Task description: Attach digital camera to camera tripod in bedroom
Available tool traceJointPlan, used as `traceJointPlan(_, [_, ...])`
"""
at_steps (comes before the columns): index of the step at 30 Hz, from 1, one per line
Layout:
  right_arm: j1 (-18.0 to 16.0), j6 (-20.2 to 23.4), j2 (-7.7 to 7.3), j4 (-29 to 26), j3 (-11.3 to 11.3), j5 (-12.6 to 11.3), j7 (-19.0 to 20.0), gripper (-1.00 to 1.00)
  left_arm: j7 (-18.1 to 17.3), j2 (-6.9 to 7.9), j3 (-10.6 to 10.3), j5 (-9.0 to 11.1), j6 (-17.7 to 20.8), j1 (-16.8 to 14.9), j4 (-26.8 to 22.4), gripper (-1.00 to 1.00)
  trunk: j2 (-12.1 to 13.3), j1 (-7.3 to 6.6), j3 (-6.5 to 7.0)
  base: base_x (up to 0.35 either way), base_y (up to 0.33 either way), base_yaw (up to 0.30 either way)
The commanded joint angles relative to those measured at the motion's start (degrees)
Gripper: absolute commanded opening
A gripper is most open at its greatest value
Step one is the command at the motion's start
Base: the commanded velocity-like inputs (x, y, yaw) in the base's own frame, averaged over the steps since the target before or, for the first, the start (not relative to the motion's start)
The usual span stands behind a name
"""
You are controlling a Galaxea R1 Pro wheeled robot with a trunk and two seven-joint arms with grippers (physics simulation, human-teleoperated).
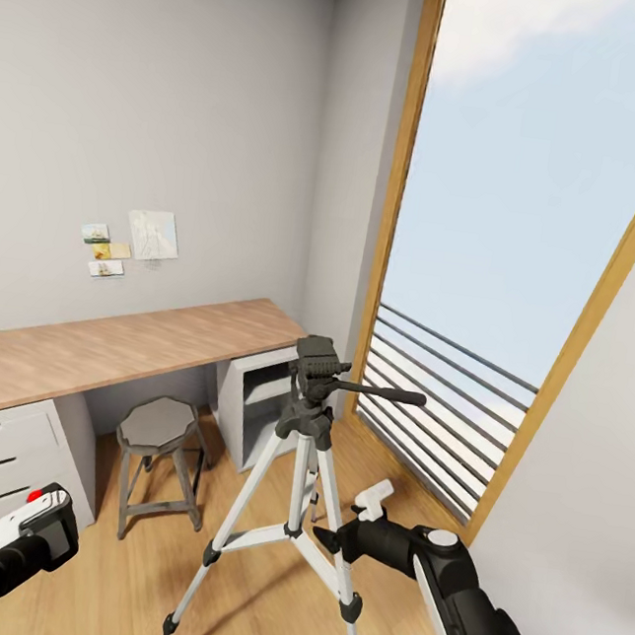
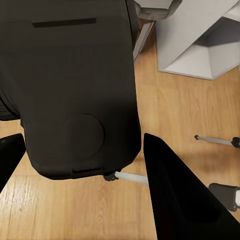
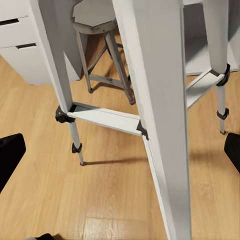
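Bedroom corner: wooden table (image 1: 105,351) runs along the left wall, tall window (image 1: 526,234) with a railing on the right. Open plank floor (image 1: 253,598) lies between them, with one camera tripod (image 1: 300,474) standing in it.

Tripod: three silver legs with black joints and braces, black head on top, long pan handle pointing right toward the window. Its head plate is bare. One grey stool (image 1: 156,462) stands just left of the tripod, partly under the table edge; white drawer unit (image 1: 2,458) beyond it.

Left hand (image 2: 82,165) low at the left of the head view, closed around the one digital camera (image 1: 42,522): black body, small red button on top. In the left wrist view the camera body (image 2: 75,85) sits between the dark fingers (image 2: 175,200), well apart from the tripod head.

Right hand (image 3: 120,155): fingers spread wide, holding nothing, close beside the tripod's near leg (image 3: 155,115), which passes between the fingertips in the right wrist view.
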Motion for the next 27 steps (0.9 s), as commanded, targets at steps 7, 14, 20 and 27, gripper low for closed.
traceJointPlan(7, [-0.35, -1.06, -0.02, 0.33, -0.01, 0.5, 0.27, 1.0, 0.5, 0.01, -0.04, 0.44, 0.2, -0.05, -0.11, -1.0, -0.14, 0.04, -0.14, 0.0, 0.0, 0.0])
traceJointPlan(14, [-0.4, -1.32, -0.02, 0.55, 0.05, 0.53, -0.18, 1.0, 0.37, 0.0, -0.04, 0.45, 0.19, -0.05, -0.55, -1.0, -0.14, 0.04, -0.14, 0.0, 0.0, 0.0])
traceJointPlan(20, [-0.43, -1.62, -0.04, 2.34, 0.16, 0.62, -1.81, 1.0, 0.49, 0.01, -0.1, 0.42, 0.14, -0.05, -0.72, -1.0, -0.14, 0.04, -0.14, 0.027, 0.0, 0.0])
traceJointPlan(27, [-0.5, -4.48, -0.04, 4.63, 0.23, 0.71, -2.87, 1.0, 0.68, 0.01, -1.02, 0.31, -0.1, -0.05, -0.74, -1.0, -0.14, 0.04, -0.14, 0.154, 0.022, 0.0])
